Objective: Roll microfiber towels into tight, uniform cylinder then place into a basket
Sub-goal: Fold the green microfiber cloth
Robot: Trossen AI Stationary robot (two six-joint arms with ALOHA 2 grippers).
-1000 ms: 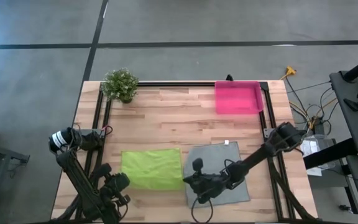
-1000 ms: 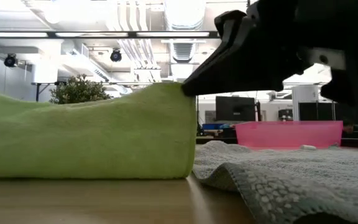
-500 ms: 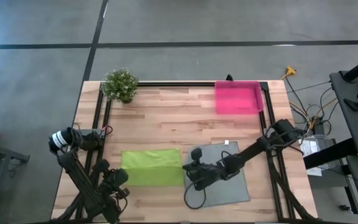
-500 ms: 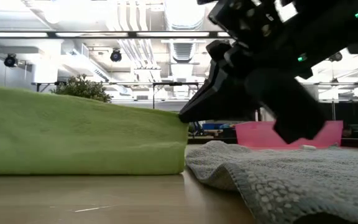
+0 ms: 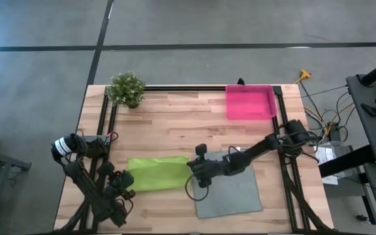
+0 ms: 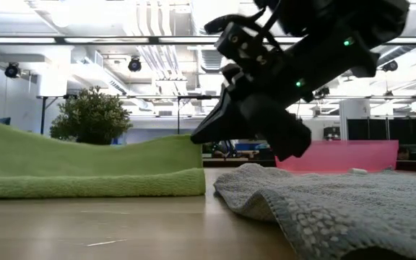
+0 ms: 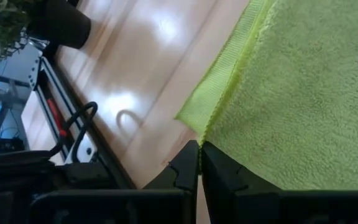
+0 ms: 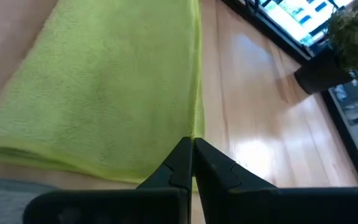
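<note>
Lime green towel [image 5: 156, 173]: folded over on itself into a long band near the front edge of the tabletop, left of centre; in the low view [image 6: 92, 170] its upper layer rises in a soft hump above the lower one.
Left gripper [image 5: 126, 179]: at the left end of the green towel, near the front left corner of the tabletop; the wrist view [image 7: 199, 155] shows both fingers pressed together, clenched on the towel's hemmed corner.
Right gripper [image 5: 191, 166]: at the right end of the green towel, reaching in from the right side across the grey towel; its wrist view [image 8: 192, 149] shows the fingers pinched tight on the green hem, and the low view [image 6: 197, 135] shows the tips lifting that edge off the lower layer.
Grey towel [image 5: 230, 189]: lying flat just right of the green one, near the front edge, partly under the right arm; its near edge is rumpled in the low view [image 6: 316, 202].
Gap between towels: narrow; I cannot tell whether they touch.
Pink basket [image 5: 249, 102]: at the back edge of the tabletop, right of centre, well apart from both towels; the low view [image 6: 352, 153] shows its wall behind the grey towel.
Potted plant [image 5: 126, 89]: at the back left corner of the tabletop.
Tabletop [image 5: 175, 127]: pale wooden planks with a dark rail frame along the edges.
</note>
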